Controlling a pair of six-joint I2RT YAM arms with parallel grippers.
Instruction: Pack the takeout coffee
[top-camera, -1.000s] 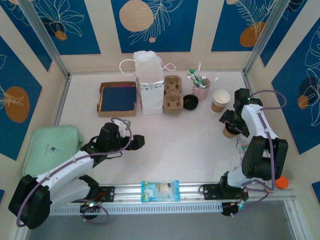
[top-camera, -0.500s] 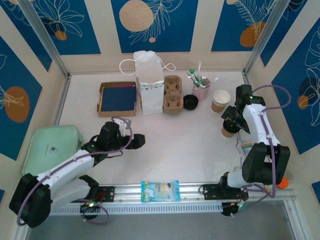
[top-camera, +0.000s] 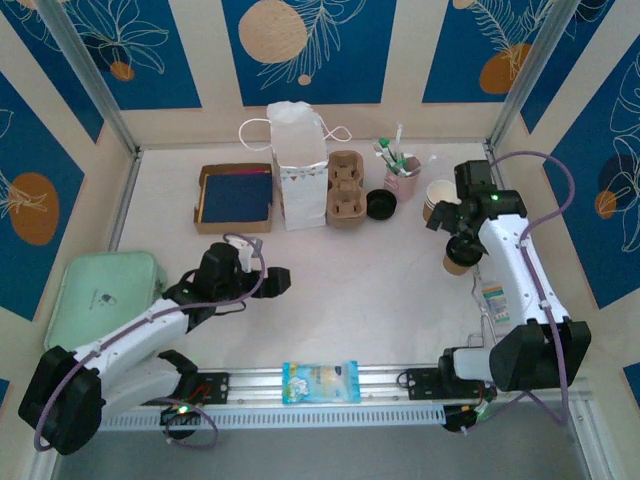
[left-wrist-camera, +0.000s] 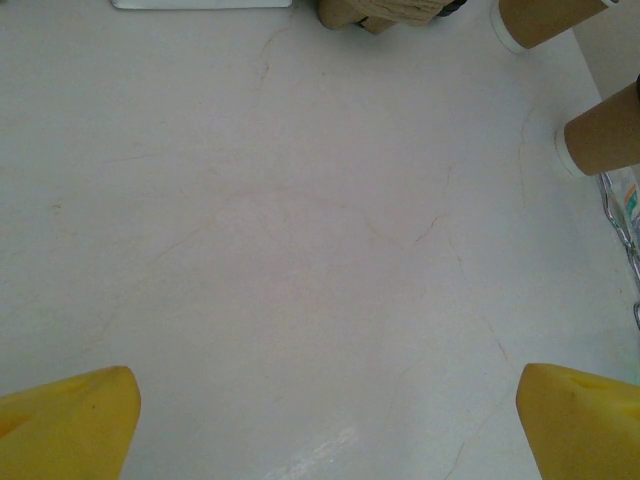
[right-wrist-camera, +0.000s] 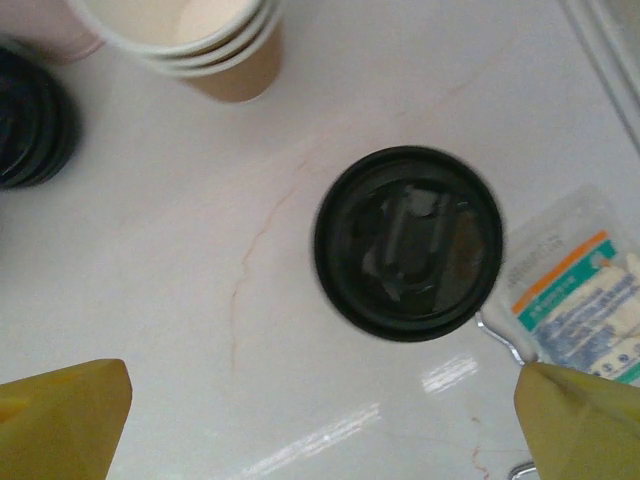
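Observation:
The takeout coffee (right-wrist-camera: 408, 243) is a kraft-brown cup with a black lid, seen from straight above in the right wrist view. It stands at the table's right side (top-camera: 456, 264), partly under my right arm, and its brown side (left-wrist-camera: 605, 130) shows in the left wrist view. My right gripper (right-wrist-camera: 320, 420) hovers open just above it (top-camera: 452, 232) with nothing between its yellow fingertips (right-wrist-camera: 62, 412). My left gripper (top-camera: 275, 282) rests open over bare table at centre left, its gap (left-wrist-camera: 325, 420) empty.
A nested stack of brown cups (right-wrist-camera: 190, 40) stands right behind the coffee, with black lids (top-camera: 380, 205) and a pink stirrer cup (top-camera: 402, 178) to its left. White paper bag (top-camera: 297, 165), cup carrier (top-camera: 345, 188) and brown box (top-camera: 236, 197) line the back. Sachets (right-wrist-camera: 580, 290) lie beside the coffee.
My right arm has stretched out and its wrist has swung toward the back of the table, from beside the coffee to over it. The left arm has stayed put.

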